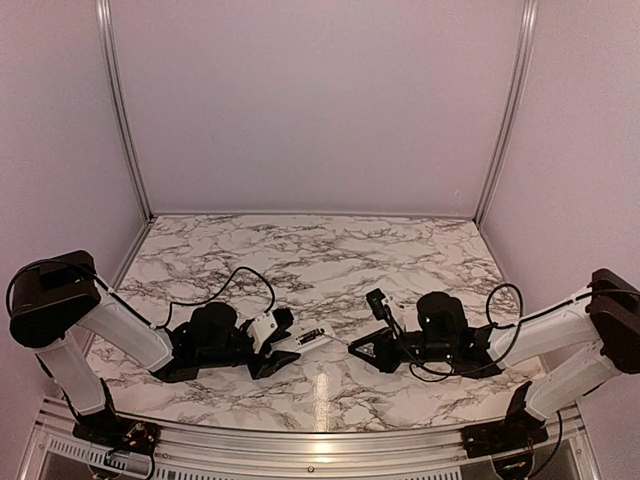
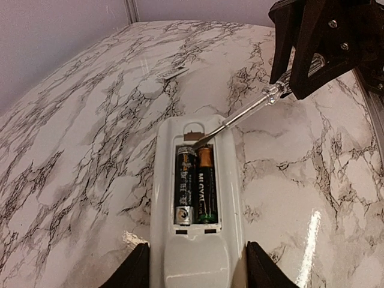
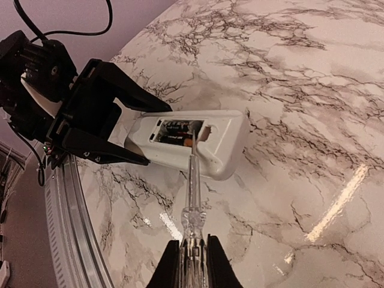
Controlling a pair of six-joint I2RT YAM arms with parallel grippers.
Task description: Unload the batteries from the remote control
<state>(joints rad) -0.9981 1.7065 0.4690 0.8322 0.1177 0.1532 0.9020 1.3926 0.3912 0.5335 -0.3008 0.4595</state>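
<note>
- Left gripper (image 2: 191, 270) sits nearest in my left wrist view. Its two dark fingers (image 2: 133, 267) are clamped on either side of the remote control (image 2: 165, 180) at its near end.
- Just beyond those fingers, the white remote control points away from me with its recess facing up and uncovered.
- Inside that recess I see the batteries (image 2: 187, 186) lying side by side, lengthwise. The left one is dark, and the right one is copper-coloured at its far end.
- At the far end of the recess, the metal tip of a screwdriver (image 2: 252, 111) reaches in from the upper right. I cannot tell whether it touches a battery or only the plastic edge.
- From my right wrist view, the right gripper (image 3: 193, 267) is closed tight on the screwdriver's clear handle, and the shaft runs straight ahead to the remote control.
- Overhead, the two grippers face each other low over the near middle of the marbled desk (image 1: 300, 250), with the remote control between them. I cannot tell whether it rests on the desk.
- Farther back, a thin pale strip (image 2: 173, 73) lies flat on the desk, well apart from the remote control.
</note>
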